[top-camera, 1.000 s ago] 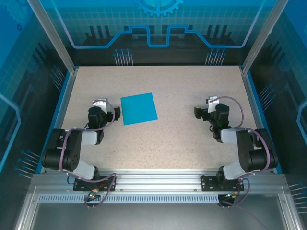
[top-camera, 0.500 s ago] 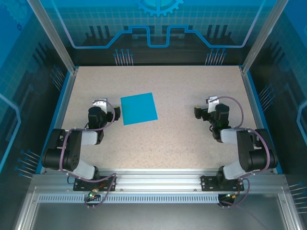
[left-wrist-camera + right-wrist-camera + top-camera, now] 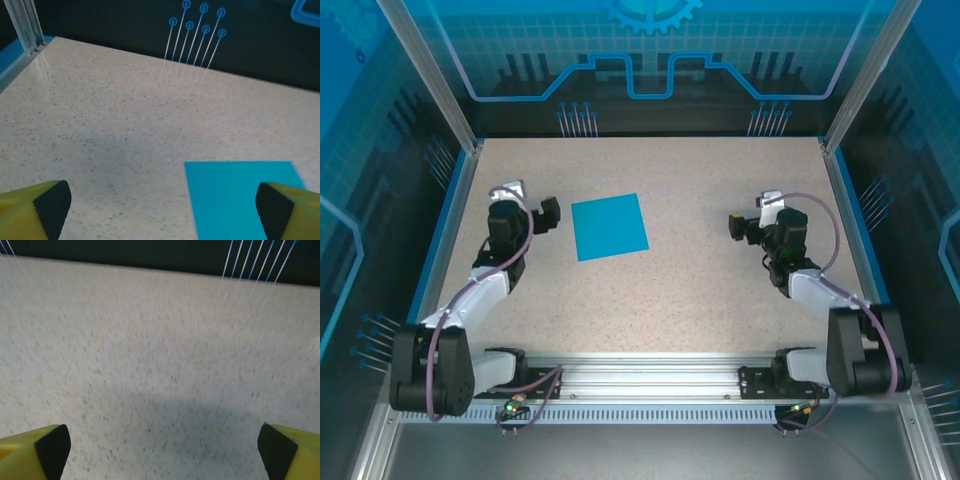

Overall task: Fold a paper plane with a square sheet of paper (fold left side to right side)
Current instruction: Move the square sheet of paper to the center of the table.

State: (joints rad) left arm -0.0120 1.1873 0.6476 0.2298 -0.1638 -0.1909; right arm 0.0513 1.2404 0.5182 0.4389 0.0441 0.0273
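Note:
The square sheet of paper (image 3: 609, 226) is plain teal-blue and lies flat and unfolded on the speckled table, left of centre. My left gripper (image 3: 529, 201) hovers just left of the sheet's far left corner, open and holding nothing. In the left wrist view the sheet (image 3: 235, 192) lies at the lower right, partly behind the right fingertip (image 3: 276, 206), and the left gripper (image 3: 164, 210) stands wide over bare table. My right gripper (image 3: 753, 213) is open far to the right of the sheet. The right gripper (image 3: 164, 447) has only tabletop between its pads.
The speckled tabletop (image 3: 690, 290) is ringed by a blue rim and aluminium posts (image 3: 430, 80), with dark printed walls behind. Both arm bases are bolted to the rail (image 3: 650, 375) at the near edge.
Both arms have unfolded from their tucked poses. The left gripper moved away from the base and slightly left, and the right gripper shifted a little farther out. The sheet has not moved.

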